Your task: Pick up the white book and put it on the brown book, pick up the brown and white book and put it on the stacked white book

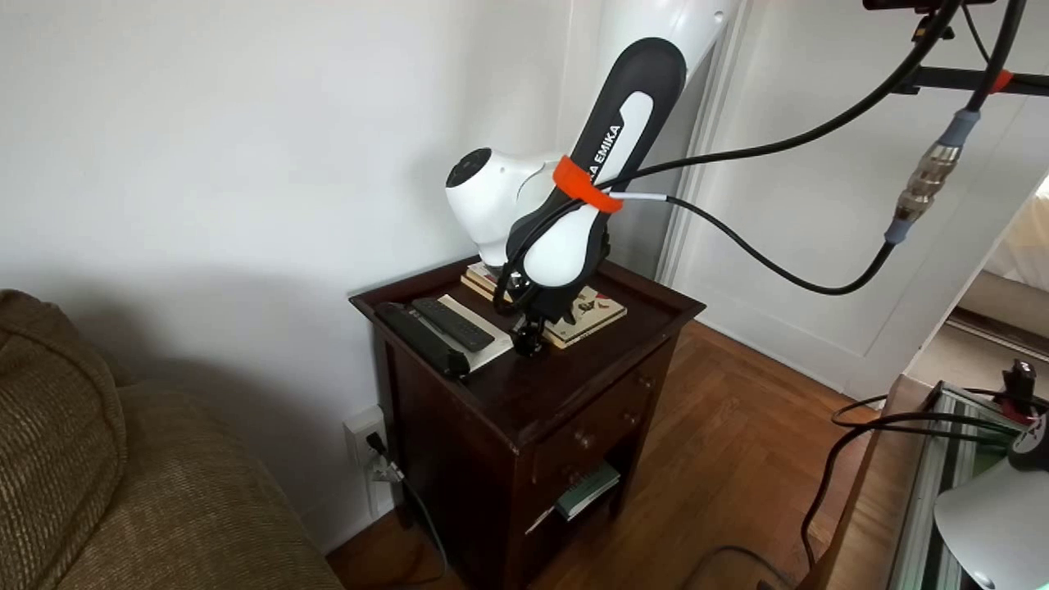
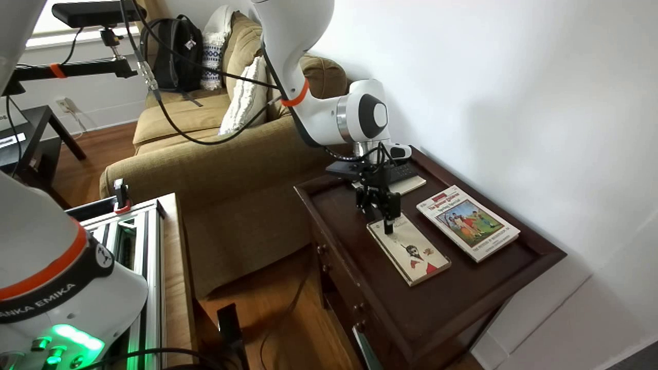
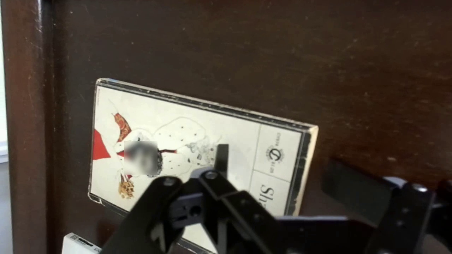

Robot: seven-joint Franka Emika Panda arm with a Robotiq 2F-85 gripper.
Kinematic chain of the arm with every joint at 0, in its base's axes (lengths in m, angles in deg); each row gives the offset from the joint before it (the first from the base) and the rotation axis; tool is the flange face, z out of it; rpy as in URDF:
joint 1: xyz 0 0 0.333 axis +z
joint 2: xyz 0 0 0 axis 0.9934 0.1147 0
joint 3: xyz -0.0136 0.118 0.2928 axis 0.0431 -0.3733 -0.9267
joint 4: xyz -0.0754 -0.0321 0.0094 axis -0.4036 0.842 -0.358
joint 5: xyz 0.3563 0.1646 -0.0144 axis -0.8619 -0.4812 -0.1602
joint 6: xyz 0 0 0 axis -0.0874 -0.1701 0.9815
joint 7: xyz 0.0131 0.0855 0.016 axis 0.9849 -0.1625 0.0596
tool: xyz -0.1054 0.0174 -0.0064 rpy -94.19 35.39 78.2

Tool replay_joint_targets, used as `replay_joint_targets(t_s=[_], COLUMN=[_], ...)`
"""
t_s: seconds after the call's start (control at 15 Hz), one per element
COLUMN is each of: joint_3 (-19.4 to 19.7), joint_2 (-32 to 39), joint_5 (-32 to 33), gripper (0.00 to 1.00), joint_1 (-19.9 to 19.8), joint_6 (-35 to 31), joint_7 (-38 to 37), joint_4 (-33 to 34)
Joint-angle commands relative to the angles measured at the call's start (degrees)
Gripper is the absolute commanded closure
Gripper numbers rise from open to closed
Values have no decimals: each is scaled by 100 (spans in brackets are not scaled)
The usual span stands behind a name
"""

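Okay so, the hand [image 3: 275, 162] is spread wide, fingers [image 3: 221, 158] well apart, hanging over the title end of the white book [image 2: 408, 252]. In the wrist view one finger shows over the cover and the other sits past the short edge, off the book. Can't tell if either one is touching anything. That book's lying flat on the dark wooden counter [image 2: 462, 288], cream cover up, with a drawn figure and some red at the end away from the hand. Also can't tell whether it's straight on the counter or on top of another book.

Brown and white book [image 2: 468, 223] is lying flat next to it on the wall [image 2: 514, 103] side, a gap between them, white border around a cover picture of several people. One white corner of it pokes into the bottom left of the wrist view.

Toward the sofa [image 2: 216, 169] end there's a dark remote-like slab [image 1: 452, 322] lying on a pale flat thing [image 1: 496, 348], plus a long black object [image 1: 422, 340] right alongside. Down below the drawers [image 1: 606, 418] a green booklet [image 1: 588, 492] shows too. The white arm [image 1: 557, 254] angles down from above, orange band [image 1: 583, 184] on it, and hides part of both books in an exterior view.
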Motion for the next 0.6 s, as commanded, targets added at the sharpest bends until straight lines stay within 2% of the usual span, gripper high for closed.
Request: replay_joint_targets(t_s=[0.0,0.13,0.27,0.47,0.53], joint_3=[274,333,374,446,477], joint_2=[158,179,184,124,112], joint_5=[26,37,38,37,47], gripper=[63,75,80,95,94], joint_1=[173,212,245,306,331], joint_6=[-176,-187,-196,-154,-130], joint_7=[182,214,221,163,132], joint_4=[22,28,26,3,-3])
